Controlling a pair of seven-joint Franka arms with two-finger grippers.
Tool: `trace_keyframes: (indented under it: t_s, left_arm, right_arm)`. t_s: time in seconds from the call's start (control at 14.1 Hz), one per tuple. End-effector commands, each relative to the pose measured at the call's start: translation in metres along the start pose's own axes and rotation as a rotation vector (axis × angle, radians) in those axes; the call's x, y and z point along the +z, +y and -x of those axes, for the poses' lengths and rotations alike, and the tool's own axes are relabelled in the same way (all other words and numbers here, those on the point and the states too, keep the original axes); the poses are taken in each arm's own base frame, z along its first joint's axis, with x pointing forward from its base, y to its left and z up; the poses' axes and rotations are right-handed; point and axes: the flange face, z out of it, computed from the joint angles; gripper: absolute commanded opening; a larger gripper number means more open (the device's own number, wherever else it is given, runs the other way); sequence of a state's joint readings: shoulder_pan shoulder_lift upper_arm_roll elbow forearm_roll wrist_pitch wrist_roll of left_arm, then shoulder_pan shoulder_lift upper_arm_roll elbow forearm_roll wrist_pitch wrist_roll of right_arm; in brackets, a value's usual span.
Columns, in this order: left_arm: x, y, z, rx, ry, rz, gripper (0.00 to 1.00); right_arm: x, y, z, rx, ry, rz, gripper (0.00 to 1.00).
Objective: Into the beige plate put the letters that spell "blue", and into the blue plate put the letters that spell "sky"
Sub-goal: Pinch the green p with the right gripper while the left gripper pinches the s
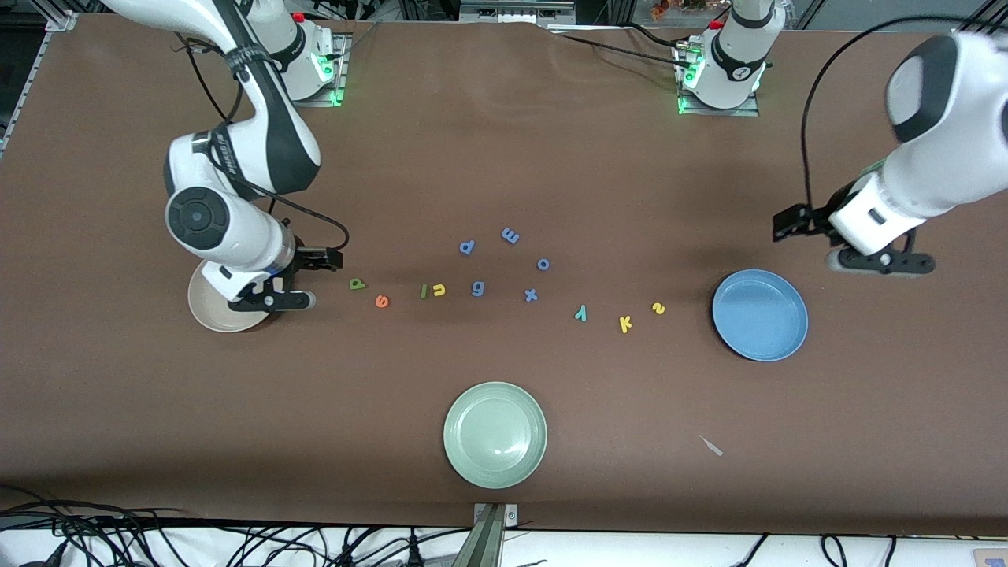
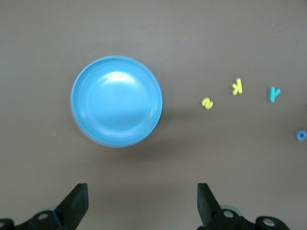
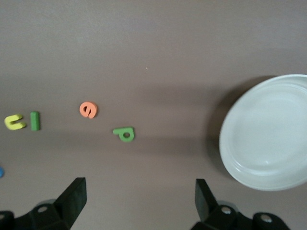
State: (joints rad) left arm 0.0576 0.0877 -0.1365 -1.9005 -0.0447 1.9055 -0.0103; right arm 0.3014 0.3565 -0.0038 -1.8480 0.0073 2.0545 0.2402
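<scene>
Front view: beige plate (image 1: 206, 309) at right arm's end of surface (image 1: 504, 157), partly under right gripper (image 1: 272, 300), fingers spread, empty. Green b (image 1: 357, 283), orange e (image 1: 382, 301), green l (image 1: 424, 291), yellow u (image 1: 439, 290) beside it. Blue plate (image 1: 760, 315) near left gripper (image 1: 880, 262), likewise spread; yellow s (image 1: 658, 309), yellow k (image 1: 625, 323), teal y (image 1: 580, 313) alongside.
</scene>
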Motion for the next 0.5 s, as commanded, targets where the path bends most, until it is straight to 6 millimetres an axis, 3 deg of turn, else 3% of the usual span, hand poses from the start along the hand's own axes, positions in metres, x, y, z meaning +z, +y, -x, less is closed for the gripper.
trace_keyframes:
  t_s: [0.0, 0.21, 0.28, 0.43]
  left_arm:
    - [0.051, 0.043, -0.01, 0.063, 0.036, 0.019, 1.0]
    - [0.105, 0.084, -0.02, 0.134, -0.017, 0.015, 1.0]
    - [0.129, 0.091, -0.023, 0.145, -0.043, 0.013, 1.0]
    - [0.173, 0.097, -0.032, 0.154, -0.046, 0.016, 1.0]
  right_arm:
    - [0.043, -0.016, 0.008, 0.008, 0.047, -0.012, 1.0]
    - [0.091, -0.025, 0.001, 0.001, 0.089, -0.02, 1.0]
    - [0.103, -0.035, 0.005, -0.015, 0.091, -0.018, 1.0]
    - [0.126, -0.036, 0.011, -0.021, 0.105, -0.021, 1.0]
